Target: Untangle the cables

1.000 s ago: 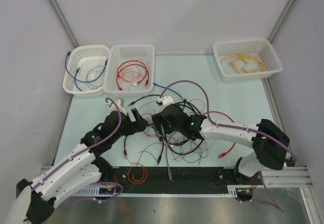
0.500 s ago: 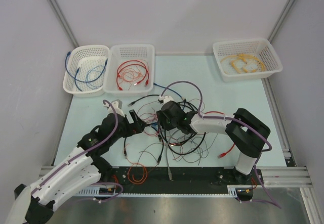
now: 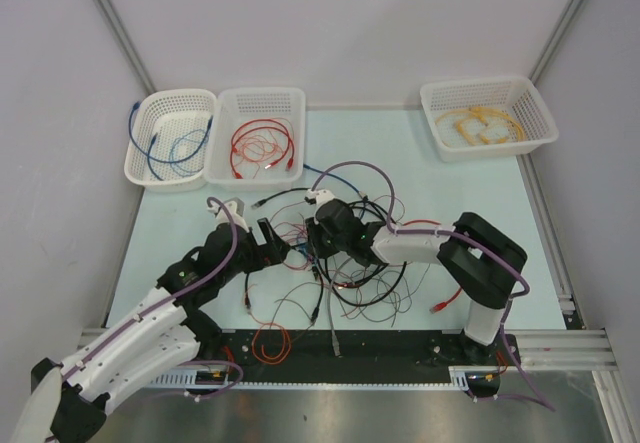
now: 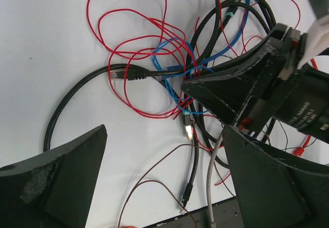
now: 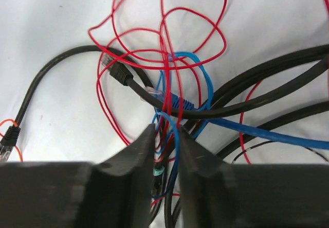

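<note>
The cables [image 3: 345, 263] lie as a tangle of black, blue, red and thin brown wires mid-table. My right gripper [image 3: 312, 243] reaches into its left part. In the right wrist view the right gripper [image 5: 166, 130] has its jaws drawn close on thin blue and red cables [image 5: 172, 120], just below a black cable [image 5: 154, 97] with a plug. My left gripper [image 3: 283, 250] hovers at the tangle's left edge. In the left wrist view the left gripper [image 4: 164, 135] stands open, with black, red, blue, grey and brown cables on the table beneath it.
Three white baskets stand at the back: one with blue cables [image 3: 170, 138], one with a red cable [image 3: 260, 133], one with yellow cable [image 3: 487, 118]. An orange cable [image 3: 270, 343] and a grey plug [image 3: 335, 341] lie by the black front rail [image 3: 400, 348].
My right arm has folded in and shifted left, and its jaws have closed from wide open onto the thin blue and red wires. The left gripper has barely moved and stays open.
</note>
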Robot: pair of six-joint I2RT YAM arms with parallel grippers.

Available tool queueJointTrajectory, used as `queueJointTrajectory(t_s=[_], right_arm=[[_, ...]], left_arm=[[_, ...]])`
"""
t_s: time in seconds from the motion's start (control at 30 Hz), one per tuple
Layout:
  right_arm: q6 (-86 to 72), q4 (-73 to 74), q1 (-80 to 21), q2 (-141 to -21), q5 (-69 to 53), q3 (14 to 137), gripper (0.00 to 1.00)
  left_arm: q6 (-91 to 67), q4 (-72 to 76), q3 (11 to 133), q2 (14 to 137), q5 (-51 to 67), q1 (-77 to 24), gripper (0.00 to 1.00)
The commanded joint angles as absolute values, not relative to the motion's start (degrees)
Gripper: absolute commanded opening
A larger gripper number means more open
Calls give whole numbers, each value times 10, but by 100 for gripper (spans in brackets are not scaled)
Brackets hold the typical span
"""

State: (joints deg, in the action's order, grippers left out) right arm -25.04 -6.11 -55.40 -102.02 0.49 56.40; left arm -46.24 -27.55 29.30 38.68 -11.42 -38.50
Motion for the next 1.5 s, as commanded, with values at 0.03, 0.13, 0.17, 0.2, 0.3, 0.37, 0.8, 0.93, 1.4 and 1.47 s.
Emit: queueJointTrajectory(t_s=[0.03,0.13,0.17,0.2,0.3,0.37,0.8,0.93,1.4,1.47], right_arm=[[-249,-69,-555,-1022,0,578,4],[-229,-43,-556,-949,45,578,0],[-216,-30,-557,-920,54,578,0],[-211,-22,-556,-891,61,579,0],[-193,51,-548,-775,86,594,0],[-178,122,-547,-704,108,624,0],[-192,362,-550,-537,163,715,0],[-199,373,-551,-532,167,715,0],[-236,334,-545,-516,185,715,0],[-238,330,-544,-516,187,716,0]], left_arm=[[-470,-267,289,374,-112,-388,100],[-467,-269,294,369,-121,-388,99],[-460,-266,295,369,-123,-387,100],[-456,-265,299,370,-126,-388,100],[-437,-251,319,378,-134,-388,99],[-422,-227,335,384,-132,-388,100],[-348,-72,439,459,-116,-387,100],[-340,-3,447,478,-55,-387,100],[-454,229,334,568,209,-391,98],[-444,270,302,559,216,-395,99]])
